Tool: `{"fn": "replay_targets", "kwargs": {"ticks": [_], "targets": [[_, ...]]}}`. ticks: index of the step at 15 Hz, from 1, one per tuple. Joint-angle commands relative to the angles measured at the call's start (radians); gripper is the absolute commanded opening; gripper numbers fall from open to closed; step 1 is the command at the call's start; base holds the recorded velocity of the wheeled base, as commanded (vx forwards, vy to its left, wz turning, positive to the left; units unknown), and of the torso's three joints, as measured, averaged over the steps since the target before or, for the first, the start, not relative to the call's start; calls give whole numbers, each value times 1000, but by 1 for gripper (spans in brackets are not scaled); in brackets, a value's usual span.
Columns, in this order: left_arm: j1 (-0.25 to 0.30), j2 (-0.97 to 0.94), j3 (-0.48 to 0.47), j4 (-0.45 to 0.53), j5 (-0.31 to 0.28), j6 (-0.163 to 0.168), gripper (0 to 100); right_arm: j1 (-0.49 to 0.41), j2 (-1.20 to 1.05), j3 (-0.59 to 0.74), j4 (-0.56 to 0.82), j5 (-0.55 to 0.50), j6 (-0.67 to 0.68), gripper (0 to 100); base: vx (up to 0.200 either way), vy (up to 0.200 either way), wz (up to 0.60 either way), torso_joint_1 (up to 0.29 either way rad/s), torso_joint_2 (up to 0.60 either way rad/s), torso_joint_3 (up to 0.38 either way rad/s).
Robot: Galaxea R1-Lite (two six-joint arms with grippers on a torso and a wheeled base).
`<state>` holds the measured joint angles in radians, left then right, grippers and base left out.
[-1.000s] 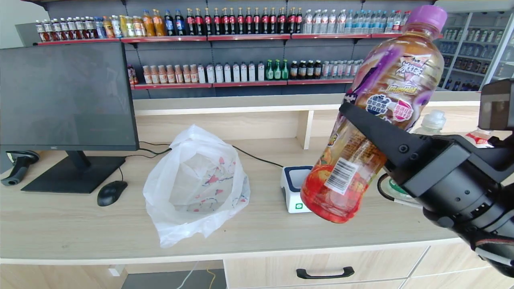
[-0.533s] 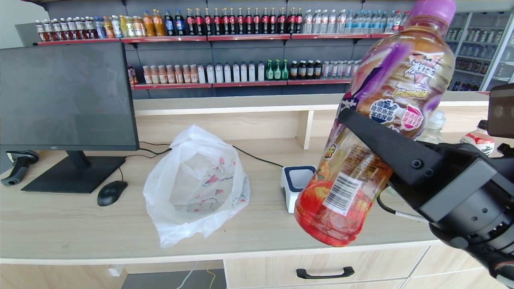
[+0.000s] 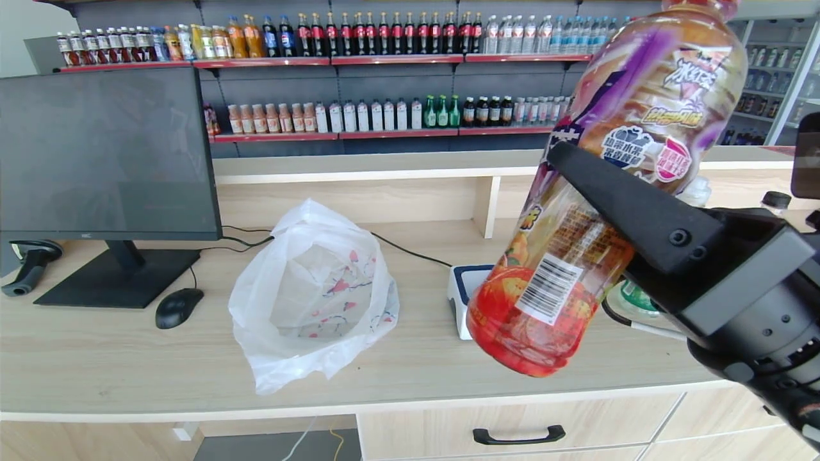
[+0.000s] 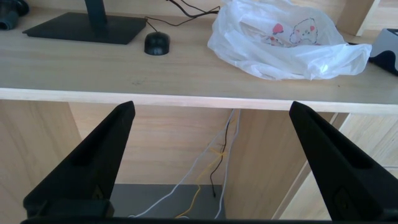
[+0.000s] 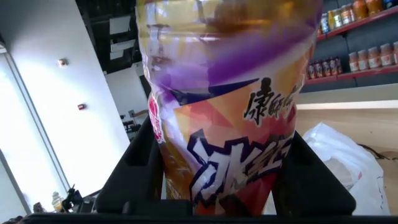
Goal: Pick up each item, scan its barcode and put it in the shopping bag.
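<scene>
Your right pincer (image 3: 580,182), grasping the bottle (image 3: 640,109), is lifting and edging it over the scanner (image 3: 461,288), but the barcode (image 3: 549,288) is pointing away from it; your left pincer (image 4: 211,155) is hanging released.

Bare counter (image 3: 416,365) before shopping bag (image 3: 314,294); mouse (image 3: 178,307) left, scanner (image 3: 458,301) right
</scene>
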<state>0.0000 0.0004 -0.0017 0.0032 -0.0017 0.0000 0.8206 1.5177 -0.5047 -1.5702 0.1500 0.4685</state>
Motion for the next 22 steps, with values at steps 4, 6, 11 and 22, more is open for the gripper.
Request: {"fn": "replay_targets", "kwargs": {"ticks": [4,6,11,22], "targets": [[0,0,0,0,0,0,100,3,4,-2,-1,0,-5,0,0,0,0,0,0,0],[0,0,0,0,0,0,100,3,3,-2,-1,2,-5,0,0,0,0,0,0,0],[0,0,0,0,0,0,100,3,1,2,-1,3,-10,0,0,0,0,0,0,0],[0,0,0,0,0,0,100,-1,6,183,-1,2,-311,0,0,0,0,0,0,0]]}}
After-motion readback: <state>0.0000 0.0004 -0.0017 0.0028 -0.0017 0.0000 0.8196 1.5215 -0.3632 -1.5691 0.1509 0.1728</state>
